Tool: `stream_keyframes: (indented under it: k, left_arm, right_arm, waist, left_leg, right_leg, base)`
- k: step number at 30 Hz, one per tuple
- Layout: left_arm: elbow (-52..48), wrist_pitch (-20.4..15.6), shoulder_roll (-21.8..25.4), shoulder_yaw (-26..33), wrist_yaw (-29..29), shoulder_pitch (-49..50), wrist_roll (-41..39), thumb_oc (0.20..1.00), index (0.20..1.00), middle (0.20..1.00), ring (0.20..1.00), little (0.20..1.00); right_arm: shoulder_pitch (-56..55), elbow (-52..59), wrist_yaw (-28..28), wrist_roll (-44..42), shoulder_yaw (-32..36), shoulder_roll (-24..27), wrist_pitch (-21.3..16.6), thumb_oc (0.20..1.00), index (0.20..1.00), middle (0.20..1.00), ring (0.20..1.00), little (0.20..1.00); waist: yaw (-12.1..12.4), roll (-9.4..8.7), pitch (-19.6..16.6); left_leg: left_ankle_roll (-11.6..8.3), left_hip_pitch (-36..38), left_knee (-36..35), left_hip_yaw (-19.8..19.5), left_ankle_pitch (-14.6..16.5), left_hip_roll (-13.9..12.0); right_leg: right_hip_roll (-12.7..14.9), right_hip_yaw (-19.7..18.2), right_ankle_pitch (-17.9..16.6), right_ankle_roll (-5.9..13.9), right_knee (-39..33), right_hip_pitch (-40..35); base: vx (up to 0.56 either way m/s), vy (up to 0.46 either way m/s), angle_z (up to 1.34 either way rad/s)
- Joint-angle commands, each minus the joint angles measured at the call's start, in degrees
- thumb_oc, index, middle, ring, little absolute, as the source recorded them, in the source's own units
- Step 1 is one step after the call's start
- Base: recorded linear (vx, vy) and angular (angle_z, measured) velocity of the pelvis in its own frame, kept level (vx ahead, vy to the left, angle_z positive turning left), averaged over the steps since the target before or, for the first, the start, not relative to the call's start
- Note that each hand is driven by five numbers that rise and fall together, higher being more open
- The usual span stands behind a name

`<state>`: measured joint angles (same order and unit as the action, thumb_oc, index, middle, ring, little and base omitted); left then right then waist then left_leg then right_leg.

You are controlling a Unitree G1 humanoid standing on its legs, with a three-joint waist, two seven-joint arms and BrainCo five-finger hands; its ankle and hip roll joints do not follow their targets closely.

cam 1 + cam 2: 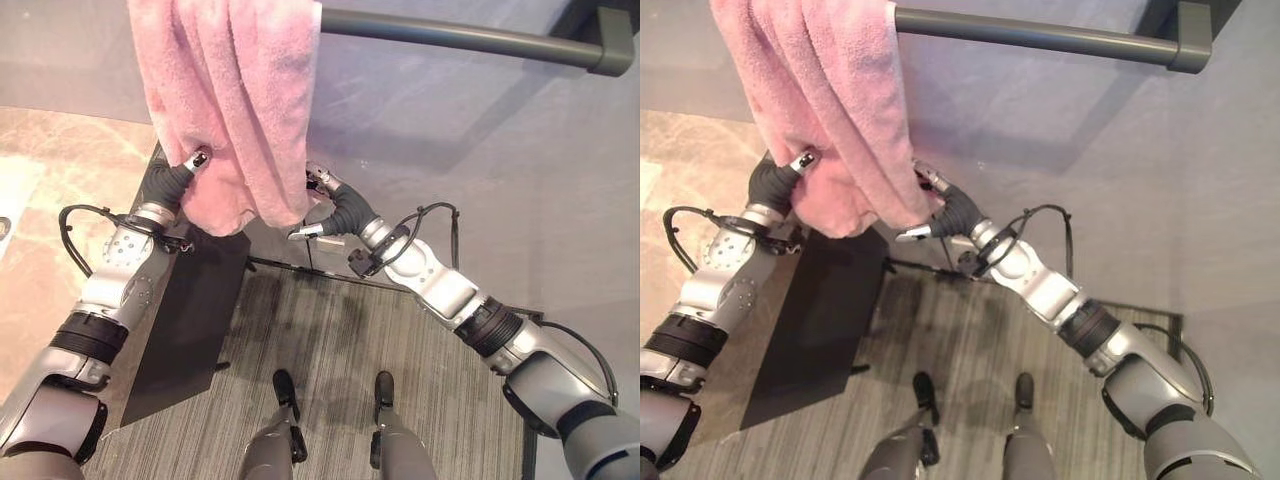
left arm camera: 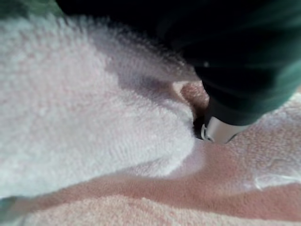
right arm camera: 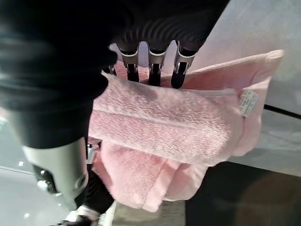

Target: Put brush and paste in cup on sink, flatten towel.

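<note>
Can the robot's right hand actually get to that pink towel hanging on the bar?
Yes, it looks so. The right hand is already at the lower edge of the pink towel, fingers tucked behind a fold, thumb in front. Nothing stands between them.

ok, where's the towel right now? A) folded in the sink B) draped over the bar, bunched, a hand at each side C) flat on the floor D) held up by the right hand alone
B: the pink towel hangs bunched over the dark bar, with the left hand and right hand at its lower edges.
</note>
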<state>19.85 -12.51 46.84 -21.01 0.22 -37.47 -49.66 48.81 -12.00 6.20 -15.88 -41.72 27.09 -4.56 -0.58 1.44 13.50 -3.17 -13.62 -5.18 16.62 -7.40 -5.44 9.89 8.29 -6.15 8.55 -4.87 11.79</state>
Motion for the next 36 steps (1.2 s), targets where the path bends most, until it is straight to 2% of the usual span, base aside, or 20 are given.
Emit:
stream_keyframes:
  k: [1,2,3,4,5,20,24,25,26,27,30,31,36]
  left_arm:
    - [-3.49,-5.26,1.90,0.76,0.46,-1.77,-1.26,0.200,0.200,0.200,0.200,0.200]
    - [-3.50,-5.26,1.91,0.75,0.46,-1.77,-1.26,0.200,0.200,0.200,0.200,0.200]
    - [-3.69,-5.25,1.81,0.63,0.53,-1.60,-1.13,0.200,0.200,0.200,0.200,0.200]
    - [-4.33,-5.36,1.66,0.70,0.71,-1.35,-0.86,0.200,0.200,0.200,0.200,0.200]
    - [-4.76,-5.36,1.56,0.75,0.76,-1.18,-0.83,0.200,0.200,0.200,0.200,0.200]
    - [-8.16,-4.48,0.11,1.64,0.02,3.29,0.57,0.200,0.200,0.200,0.200,0.200]
    - [-11.53,-4.85,0.69,3.82,-0.27,4.68,-0.04,0.200,0.200,0.200,0.200,0.200]
    - [-16.71,-6.05,0.98,7.07,-0.39,6.57,-1.31,0.200,0.200,0.200,0.200,0.200]
    - [-16.82,-6.01,0.99,7.19,-0.36,6.69,-1.28,0.200,0.200,0.200,0.200,0.200]
    - [-20.88,-7.23,0.91,10.67,0.75,9.02,0.34,0.200,0.200,0.200,0.200,0.200]
    - [-25.58,-7.91,1.30,14.41,1.98,12.14,3.81,0.200,0.200,0.200,0.200,0.200]
    - [-29.94,-9.26,-0.11,20.67,2.64,17.16,7.50,0.200,0.200,0.200,0.200,0.200]
    - [-32.82,-9.97,-3.02,23.95,3.56,22.06,13.47,0.200,0.200,0.200,0.200,0.200]
  right_arm:
    - [5.16,-0.78,0.94,1.34,0.15,-2.28,-1.46,1.000,1.000,1.000,1.000,1.000]
    - [5.17,-0.79,0.94,1.34,0.15,-2.28,-1.46,1.000,1.000,1.000,1.000,1.000]
    - [5.05,-0.96,0.92,1.23,0.34,-2.25,-1.35,0.840,0.840,0.840,0.840,0.840]
    - [4.82,-0.75,1.07,1.23,0.68,-2.10,-1.43,0.269,0.269,0.269,0.269,0.269]
    - [4.51,-0.44,1.06,1.11,0.81,-2.02,-1.51,0.200,0.200,0.200,0.200,0.200]
    - [-0.43,3.66,0.19,-1.81,3.18,-2.16,-2.45,0.200,0.200,0.200,0.200,0.200]
    - [-1.22,7.17,0.83,-1.71,5.46,-1.75,-3.44,0.200,0.200,0.200,0.200,0.200]
    - [-1.56,11.36,1.75,-1.43,7.85,-0.65,-4.78,0.200,0.200,0.200,0.200,0.200]
    - [-1.56,11.41,1.76,-1.42,7.81,-0.66,-4.74,0.200,0.200,0.200,0.200,0.200]
    - [-2.14,15.35,2.34,-1.69,10.61,-0.04,-6.25,0.200,0.200,0.200,0.200,0.200]
    - [-3.68,18.95,2.84,-0.75,13.53,-0.26,-7.59,0.200,0.200,0.200,0.200,0.200]
    - [-7.87,25.68,2.88,0.80,19.44,1.09,-9.43,0.200,0.200,0.200,0.200,0.200]
    - [-14.14,29.25,1.30,-0.58,22.40,0.80,-10.89,0.200,0.200,0.200,0.200,0.200]
  waist:
    - [0.92,-0.42,-2.29]
    - [0.92,-0.42,-2.29]
    - [0.94,-0.38,-2.30]
    - [1.11,-0.32,-2.33]
    - [1.12,-0.26,-2.35]
    - [0.69,-0.04,-3.86]
    - [0.56,0.23,-4.34]
    - [0.26,0.22,-4.64]
    - [0.27,0.25,-4.74]
    - [0.08,0.22,-5.33]
    - [-0.07,0.30,-5.83]
    - [-0.59,0.58,-6.83]
    - [-1.06,1.08,-7.71]
  left_leg:
    - [-4.45,-3.05,0.18,-3.79,-2.19,-1.20]
    - [-4.45,-3.05,0.18,-3.79,-2.19,-1.20]
    - [-4.42,-3.04,0.18,-3.89,-2.15,-1.08]
    - [-4.35,-3.00,0.18,-3.93,-2.05,-0.92]
    - [-4.29,-2.93,0.18,-3.93,-1.98,-0.84]
    - [-3.89,0.48,0.18,-3.15,-0.59,-1.34]
    - [-3.85,1.55,0.18,-2.68,-0.25,-1.49]
    - [-3.89,2.53,0.18,-2.42,0.24,-1.63]
    - [-3.88,2.34,0.18,-2.38,0.08,-1.68]
    - [-3.89,2.88,0.18,-2.00,0.21,-1.90]
    - [-3.89,3.68,0.18,-1.70,0.59,-2.00]
    - [-3.92,4.69,0.18,-1.29,1.05,-2.06]
    - [-3.75,5.74,0.18,-0.89,1.47,-1.91]
  right_leg:
    - [4.37,-3.20,-3.31,2.68,-0.13,2.84]
    - [4.38,-3.20,-3.31,2.68,-0.13,2.85]
    - [4.46,-3.18,-3.34,2.71,-0.13,2.82]
    - [4.64,-3.14,-3.27,2.75,-0.13,2.67]
    - [4.68,-3.12,-3.24,2.77,-0.13,2.59]
    - [4.90,-3.23,-1.45,2.59,0.59,-0.24]
    - [4.88,-3.51,-1.11,2.62,0.46,-0.92]
    - [4.81,-3.72,-0.54,2.65,0.45,-1.64]
    - [4.76,-3.80,-0.71,2.60,0.42,-1.43]
    - [4.63,-3.87,-0.40,2.57,0.42,-1.64]
    - [4.58,-4.10,0.05,2.52,0.34,-2.41]
    - [4.61,-4.27,0.57,2.53,0.26,-3.16]
    - [4.58,-4.47,0.96,2.46,0.21,-3.89]
  base:
    - [0.01,0.007,0.09]
    - [0.02,0.011,0.07]
    - [0.03,0.016,0.05]
    - [0.04,0.020,0.01]
    - [0.04,0.017,0.00]
    - [0.02,-0.001,0.00]
    - [0.00,0.000,0.00]
    - [0.00,0.000,0.00]
    - [0.00,0.000,0.00]
    - [0.00,-0.010,-0.04]
    - [0.02,-0.012,-0.04]
    - [0.02,-0.002,-0.05]
    - [0.00,-0.004,-0.11]
